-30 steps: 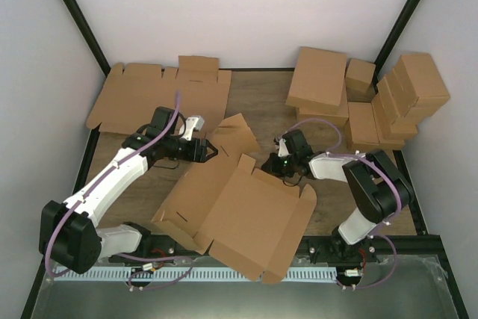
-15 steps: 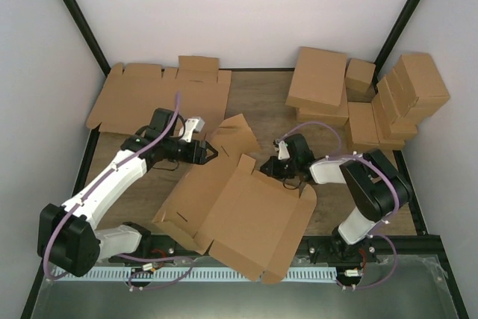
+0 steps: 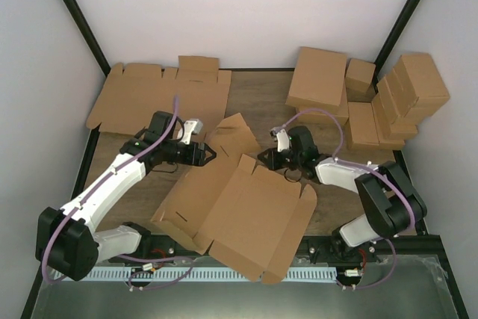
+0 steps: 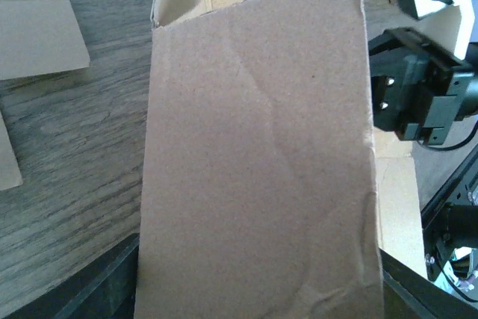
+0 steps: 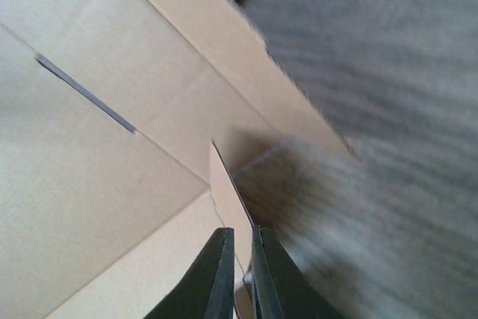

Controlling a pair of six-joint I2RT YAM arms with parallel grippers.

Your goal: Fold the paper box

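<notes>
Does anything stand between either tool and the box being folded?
Nothing visible. The left tool is right at the raised flap of the paper box, and the right tool is just above a thin flap edge of it.

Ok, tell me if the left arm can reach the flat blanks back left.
Probably yes: the flat blanks lie just beyond the left gripper, nothing standing between, once it leaves the paper box flap.

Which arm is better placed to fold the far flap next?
Left, probably. The left hand sits against the far flap of the plain brown cardboard box blank; the right hand is over a small side tab.
</notes>
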